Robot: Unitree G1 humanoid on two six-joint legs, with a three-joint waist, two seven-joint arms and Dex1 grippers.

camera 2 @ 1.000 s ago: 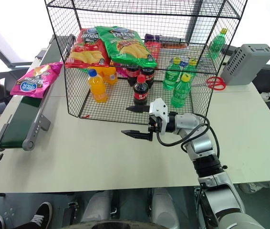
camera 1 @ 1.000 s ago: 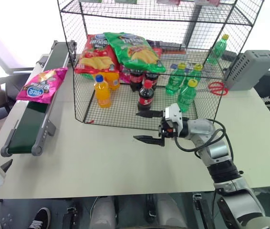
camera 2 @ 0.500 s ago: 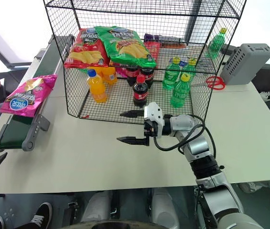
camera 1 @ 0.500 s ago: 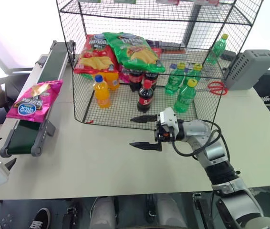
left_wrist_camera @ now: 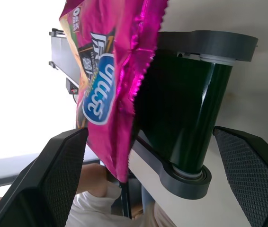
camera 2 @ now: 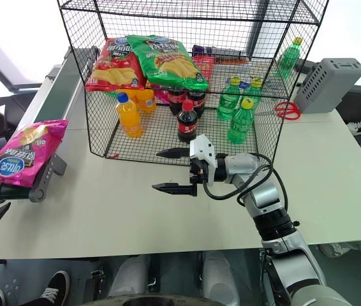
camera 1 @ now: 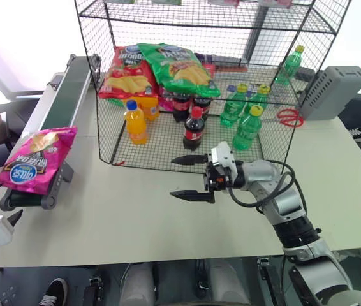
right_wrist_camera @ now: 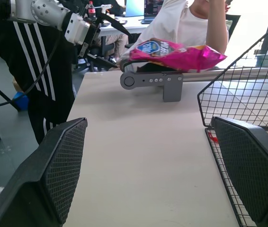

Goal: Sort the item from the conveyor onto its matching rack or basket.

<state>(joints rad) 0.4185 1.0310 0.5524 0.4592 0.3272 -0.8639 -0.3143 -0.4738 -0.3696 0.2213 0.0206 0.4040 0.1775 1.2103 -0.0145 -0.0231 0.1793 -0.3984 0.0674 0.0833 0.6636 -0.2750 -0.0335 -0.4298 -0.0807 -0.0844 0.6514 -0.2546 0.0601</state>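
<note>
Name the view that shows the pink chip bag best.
The left wrist view: the pink bag hangs close over the conveyor's end roller, logo readable, between the open left gripper's fingers. The eye views show it whole but small at the belt's near end. The right wrist view shows it edge-on, far off.

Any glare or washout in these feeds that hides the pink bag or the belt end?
Left eye view: window glare whitens the top left corner, but the pink chip bag reads clearly. Left wrist view: background blown out white, conveyor roller dark yet sharp. Right wrist view: evenly lit.
</note>
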